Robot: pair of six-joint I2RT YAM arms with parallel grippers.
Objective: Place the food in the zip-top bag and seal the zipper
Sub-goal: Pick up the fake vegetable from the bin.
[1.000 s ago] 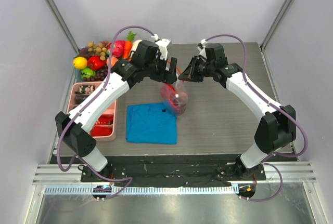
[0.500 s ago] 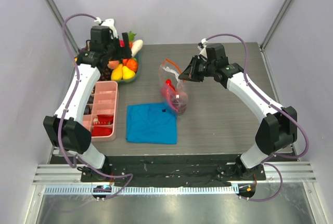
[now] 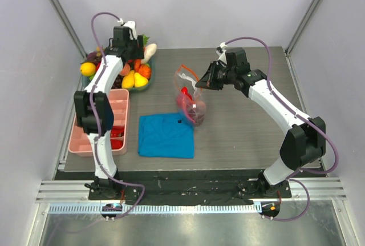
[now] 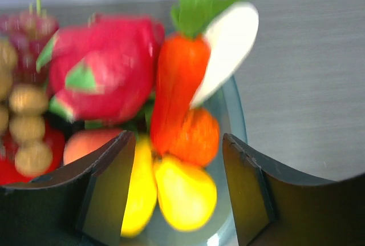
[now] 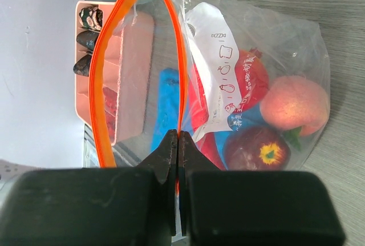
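**Right end effector pinches the bag's mouth; left one hangs over the fruit bowl**

A grey wood-grain surface [image 3: 245,126] is seen from above, with two robot arms reaching across it from the near edge. Near the middle stands the zip-top bag [image 3: 191,95], a clear crinkly pouch, upright at the far right corner of a blue cloth [image 3: 166,134]. The right end effector [image 5: 178,143] has its fingers pressed together on the zipper [image 5: 108,46], the orange-red strip along the bag's mouth. From that pinch the strip's two halves spread apart, so the mouth gapes open. Inside the bag lie a pink peach [image 5: 296,106], a dark red round fruit [image 5: 256,149] and a red piece [image 5: 251,77].

At the far left corner sits a blue-green bowl [image 4: 234,115] heaped with toy food. The left end effector [image 4: 178,140] is above it with its fingers spread, gripping nothing. Its wrist view is blurred, but it shows an orange carrot [image 4: 177,80] with a green top, a white radish [image 4: 228,46], a pink-red fruit [image 4: 102,75] and a yellow pear [image 4: 185,192]. A lemon [image 3: 87,68] rests at the bowl's left side. A pink divided tray [image 3: 117,95] lies along the left edge, nearer than the bowl.
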